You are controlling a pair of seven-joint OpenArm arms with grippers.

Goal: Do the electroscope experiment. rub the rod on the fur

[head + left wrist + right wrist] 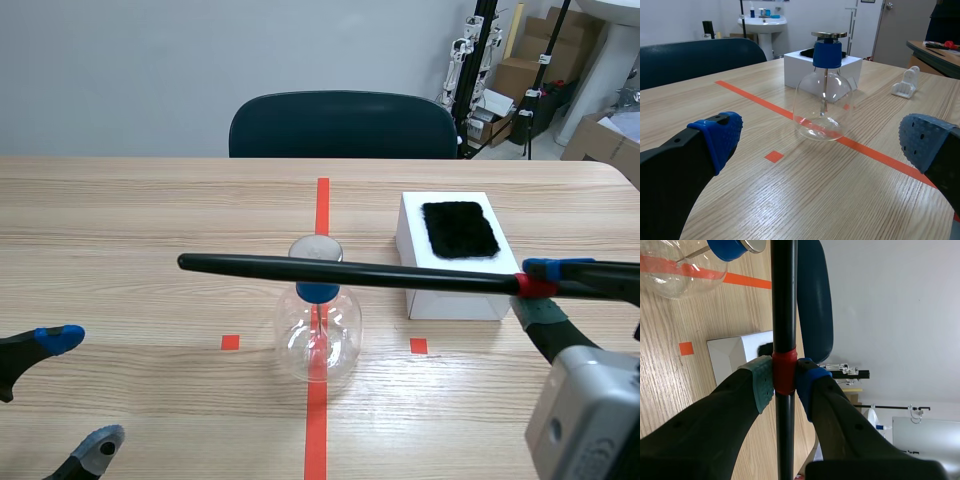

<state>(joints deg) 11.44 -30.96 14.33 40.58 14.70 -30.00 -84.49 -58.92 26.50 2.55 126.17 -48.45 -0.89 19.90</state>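
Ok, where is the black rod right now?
In the scene view the rod is held level by the right gripper at its red band, off the table, running leftward past the white box and across the electroscope cap.

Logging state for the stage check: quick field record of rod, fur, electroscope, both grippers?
rod: black, red band, level, reaching across by the electroscope's top; contact unclear
fur: black patch on top of white box
electroscope: glass flask, blue stopper, metal disc, upright on tape line
left gripper: open, empty, low on its own side
right gripper: shut on rod at the red band
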